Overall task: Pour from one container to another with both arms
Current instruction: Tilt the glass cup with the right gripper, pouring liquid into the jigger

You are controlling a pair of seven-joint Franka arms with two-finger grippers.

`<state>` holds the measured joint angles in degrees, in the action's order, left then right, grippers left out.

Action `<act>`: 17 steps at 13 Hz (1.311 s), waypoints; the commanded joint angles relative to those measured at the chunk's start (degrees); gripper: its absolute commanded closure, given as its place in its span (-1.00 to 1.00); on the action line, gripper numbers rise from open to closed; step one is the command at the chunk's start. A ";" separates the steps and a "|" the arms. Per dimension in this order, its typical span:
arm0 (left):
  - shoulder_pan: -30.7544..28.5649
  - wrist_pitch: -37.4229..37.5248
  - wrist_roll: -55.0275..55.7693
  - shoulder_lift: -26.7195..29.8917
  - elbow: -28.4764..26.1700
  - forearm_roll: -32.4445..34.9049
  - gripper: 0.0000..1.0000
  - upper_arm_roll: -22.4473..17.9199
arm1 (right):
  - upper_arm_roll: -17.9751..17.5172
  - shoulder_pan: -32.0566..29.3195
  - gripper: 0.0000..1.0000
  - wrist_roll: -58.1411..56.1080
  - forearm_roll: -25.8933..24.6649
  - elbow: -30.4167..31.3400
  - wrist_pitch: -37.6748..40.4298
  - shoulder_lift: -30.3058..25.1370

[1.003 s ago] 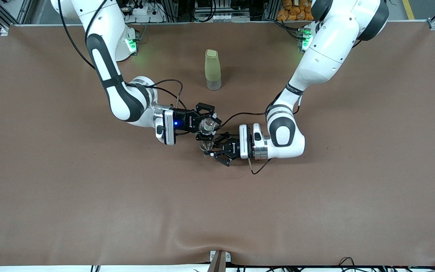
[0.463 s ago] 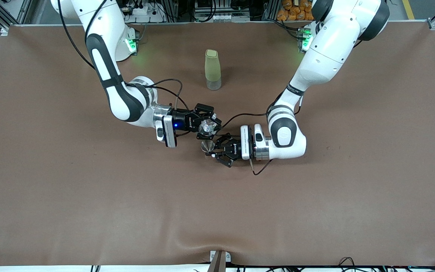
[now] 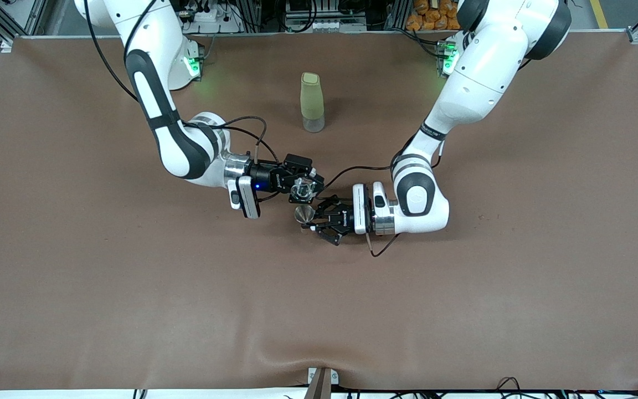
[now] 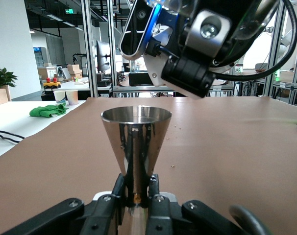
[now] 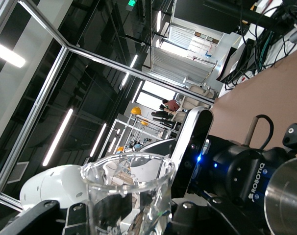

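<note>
The right gripper (image 3: 303,185), marked ROBOTIQ, is clamped on a tilted glass beaker (image 3: 300,191). Just below it, the left gripper (image 3: 312,218) grips an upright steel cone cup (image 4: 136,142) above the brown surface (image 3: 130,288).

You've got a brown worktop (image 3: 103,288) with a pale green bottle (image 3: 312,102) standing upright on it, clear base, near the arm bases and about midway between the two ends. A ripple in the brown cover sits at the edge nearest the front camera, above a small metal bracket (image 3: 322,377). Black cables (image 3: 513,385) trail along that same edge, toward the left arm's end. Orange packets (image 3: 428,14) are stacked off the worktop, above its top edge. In the left wrist view you can see a green cloth (image 4: 48,109) and two paper cups (image 4: 66,96) on a white table, plus a potted plant (image 4: 1,78).
</note>
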<state>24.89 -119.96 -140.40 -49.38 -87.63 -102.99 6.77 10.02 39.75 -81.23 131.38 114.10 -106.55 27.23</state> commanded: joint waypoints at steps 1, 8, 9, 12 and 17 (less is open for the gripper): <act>0.42 0.16 0.12 0.42 -0.09 -1.34 1.00 -0.27 | -0.26 -0.28 1.00 4.05 0.10 0.51 -0.59 -1.48; 0.78 0.16 0.04 0.33 -0.09 -1.34 1.00 -0.27 | -0.35 -0.28 1.00 12.92 0.19 0.42 -0.50 -1.66; 0.78 0.16 0.12 0.33 -0.09 -1.34 1.00 -0.27 | -0.26 -0.28 1.00 14.68 0.19 0.34 -0.50 -1.66; 0.86 0.16 0.04 0.33 -0.09 -1.34 1.00 -0.27 | -0.35 -0.28 1.00 17.23 0.19 0.34 -0.32 -1.74; 0.69 0.16 -0.05 0.33 -0.18 -1.34 1.00 -0.27 | -0.35 -0.37 1.00 21.37 0.19 0.34 -0.15 -1.74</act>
<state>25.29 -119.95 -140.40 -49.38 -87.63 -102.99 6.82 10.02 39.75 -62.24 131.38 113.83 -106.50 26.96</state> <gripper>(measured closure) 0.789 0.828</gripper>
